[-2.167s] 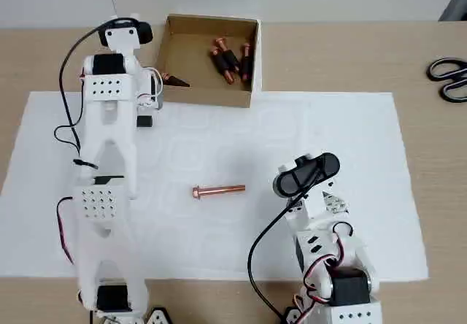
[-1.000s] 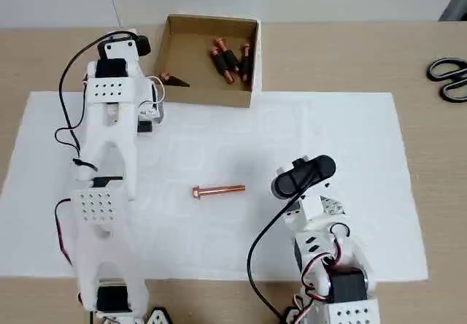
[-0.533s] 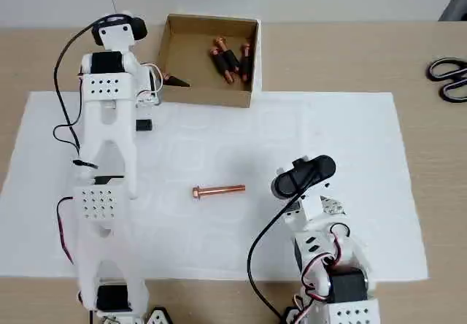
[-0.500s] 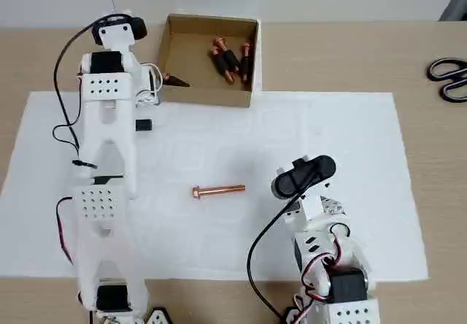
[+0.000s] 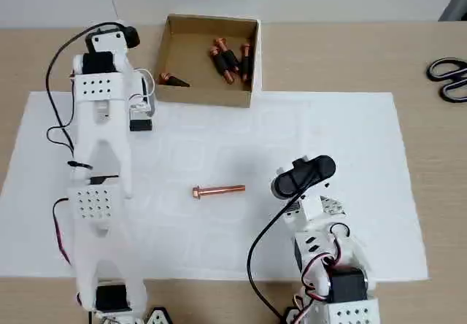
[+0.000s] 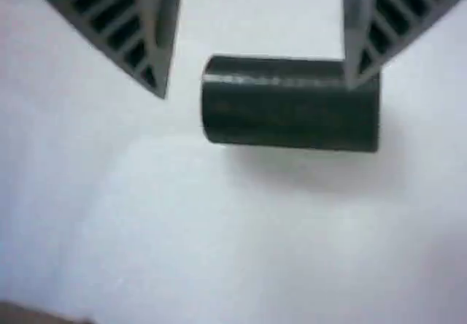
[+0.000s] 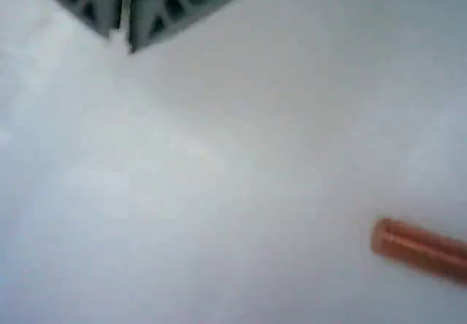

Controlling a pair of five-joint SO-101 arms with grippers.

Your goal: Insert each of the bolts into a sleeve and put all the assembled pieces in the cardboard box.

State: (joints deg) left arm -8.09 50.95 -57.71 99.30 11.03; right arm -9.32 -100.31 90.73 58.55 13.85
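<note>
My left gripper stands wide, its two ribbed fingers well spread and holding nothing. The black sleeve lies on its side right beneath the gap. One fingertip crosses in front of one end of the sleeve, though I cannot tell whether it touches. The other fingertip is clear of the opposite end, with white showing between them. From the high view that sleeve rests on the white sheet, outside the cardboard box, near its front left corner and just short of its front wall. My right gripper is pinched narrow, fingers pressed together with nothing between them, hanging over bare sheet. The copper bolt lies apart from its tips, only one end of it reaching into my right wrist view. In the high view the bolt lies flat on the sheet, well in front of the box, roughly parallel to the front wall and about level with its middle. Its head points toward my left arm's side. Inside the box, several assembled pieces lie in a loose cluster toward the right wall. One more piece lies alone in the front left corner. Far to the right of the box, a pair of scissors sits on the wooden table.
</note>
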